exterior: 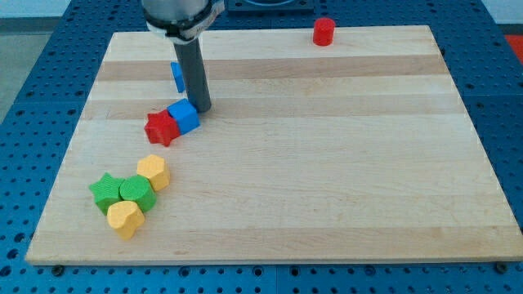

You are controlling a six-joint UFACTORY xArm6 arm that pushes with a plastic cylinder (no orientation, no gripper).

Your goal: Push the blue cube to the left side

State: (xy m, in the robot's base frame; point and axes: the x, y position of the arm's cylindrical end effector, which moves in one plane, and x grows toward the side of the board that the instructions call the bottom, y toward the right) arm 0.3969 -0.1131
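Tip (200, 108) touching blue cube (184, 117) from the view's right, red star block (162, 127) beyond (placed for leftward shove); no hand fitted.

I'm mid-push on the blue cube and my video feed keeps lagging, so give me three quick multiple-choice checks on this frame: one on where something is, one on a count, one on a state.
1. Where is my tip relative to the blue cube?
A. At the cube's upper right, right against it
B. Far off near the view's bottom right
C. Beside the green blocks

2. How many yellow blocks are on the board?
A. None
B. Two
C. Four

3. How does the blue cube stand to the red star-shaped block?
A. Stacked on top of it
B. On opposite edges of the board
C. Side by side, touching, the red one to its left

Answers:
1. A, the rod ends at the cube's upper right corner.
2. B, one sits above the green pair and one below it.
3. C, no gap shows between them.
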